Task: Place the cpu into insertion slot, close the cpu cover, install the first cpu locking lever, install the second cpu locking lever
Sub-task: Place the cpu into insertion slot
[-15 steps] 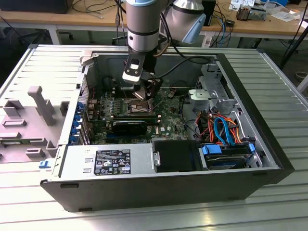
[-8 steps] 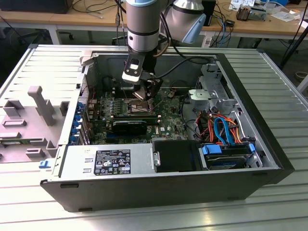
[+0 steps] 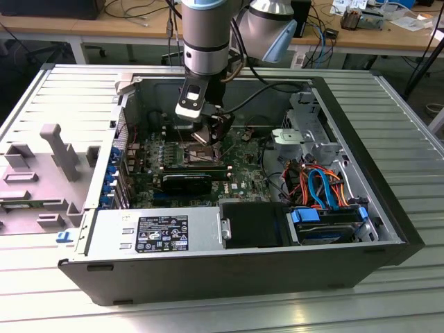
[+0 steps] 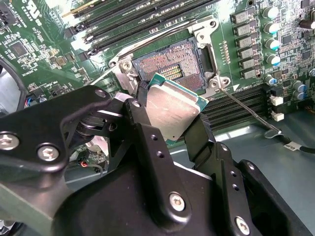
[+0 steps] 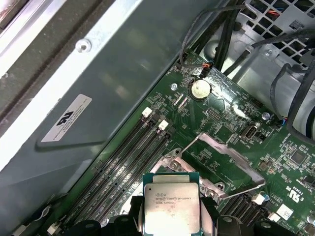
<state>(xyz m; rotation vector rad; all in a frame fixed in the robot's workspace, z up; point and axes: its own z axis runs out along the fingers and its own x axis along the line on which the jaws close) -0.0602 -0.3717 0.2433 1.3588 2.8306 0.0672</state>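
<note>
**A:** Widest first: the open case, black sheet steel, fills the middle of the exterior view, with the green motherboard flat on its floor.

**B:** And the gripper?

**A:** Upper middle of that view, down inside the case. Its black jointed fingers are clamped on two opposite edges of the cpu.

**B:** What about the cover?

**A:** The cpu cover, a thin silvery stamped frame, stands swung up off the socket. The insertion slot lies bare, showing a metal rim, a dense field of fine contacts and a dark centre.

**B:** So the chip isn't in?

**A:** Not seated. It's held in the air just beside the slot, tilted, with one corner overlapping the slot's edge in the second wrist view.

**B:** How will it handle?

**A:** I'd judge it light, thin and rigid, a smooth matte metal lid on a green substrate. The top looks slick, so gripping it by the edges is the sensible hold. Those contacts look fragile, so it wants setting down flat, with no sliding and no force.
</note>
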